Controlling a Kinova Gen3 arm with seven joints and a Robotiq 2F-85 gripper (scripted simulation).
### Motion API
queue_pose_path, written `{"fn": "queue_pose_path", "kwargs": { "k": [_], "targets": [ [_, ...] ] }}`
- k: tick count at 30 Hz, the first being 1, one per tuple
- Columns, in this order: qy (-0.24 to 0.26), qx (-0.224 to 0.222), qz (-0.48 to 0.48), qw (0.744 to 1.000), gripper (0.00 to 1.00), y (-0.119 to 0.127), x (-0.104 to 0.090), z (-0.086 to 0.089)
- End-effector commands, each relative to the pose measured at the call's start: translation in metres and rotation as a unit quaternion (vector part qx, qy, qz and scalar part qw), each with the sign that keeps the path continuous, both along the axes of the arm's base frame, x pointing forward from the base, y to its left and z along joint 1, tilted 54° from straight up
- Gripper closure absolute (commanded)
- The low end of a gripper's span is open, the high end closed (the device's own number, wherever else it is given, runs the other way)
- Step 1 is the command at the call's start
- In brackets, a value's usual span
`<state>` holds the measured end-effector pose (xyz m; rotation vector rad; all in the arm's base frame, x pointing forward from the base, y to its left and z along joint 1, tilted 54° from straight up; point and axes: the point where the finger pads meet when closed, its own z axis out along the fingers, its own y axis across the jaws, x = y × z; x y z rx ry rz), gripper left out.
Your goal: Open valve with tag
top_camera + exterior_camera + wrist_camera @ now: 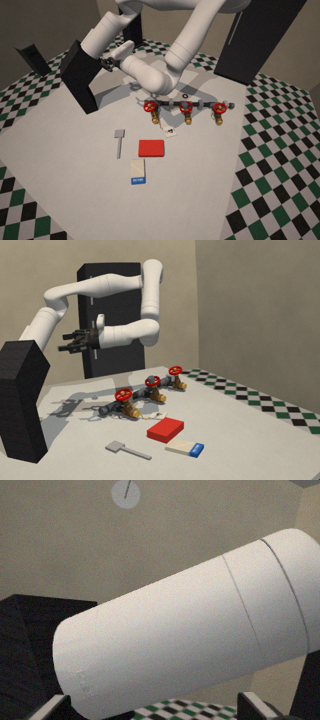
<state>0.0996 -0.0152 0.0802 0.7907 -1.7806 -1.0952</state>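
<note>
Three valves with red handwheels sit on a dark pipe on the table. The left valve (150,107) has a gold chain to a white tag (170,132) that reads 4; it also shows in the exterior view (123,394) with its tag (158,415). The middle valve (186,106) and the right valve (219,109) carry no tag. My gripper (64,342) is open and empty, held high above the table, far left of the valves; it also shows in the top view (104,63). The wrist view shows mostly my own white arm link (190,640) and the two fingertips at the bottom edge.
A red block (151,148), a grey paddle tool (119,142) and a white-and-blue box (137,171) lie in front of the valves. A black block (78,77) stands at the left, a tall dark cabinet (113,317) behind. A small black ring (185,97) lies behind the pipe.
</note>
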Motion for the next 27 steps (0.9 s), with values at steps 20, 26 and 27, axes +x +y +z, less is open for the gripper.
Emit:
{"fn": "queue_pose_path", "kwargs": {
  "k": [20, 26, 27],
  "targets": [
    [-0.003, 0.001, -0.004, 1.0, 0.0, 0.001, 0.001, -0.001],
    [-0.026, 0.013, -0.03, 0.999, 0.0, 0.014, 0.011, -0.004],
    [-0.033, 0.016, -0.038, 0.999, 0.0, 0.018, 0.014, -0.005]
  ]
}}
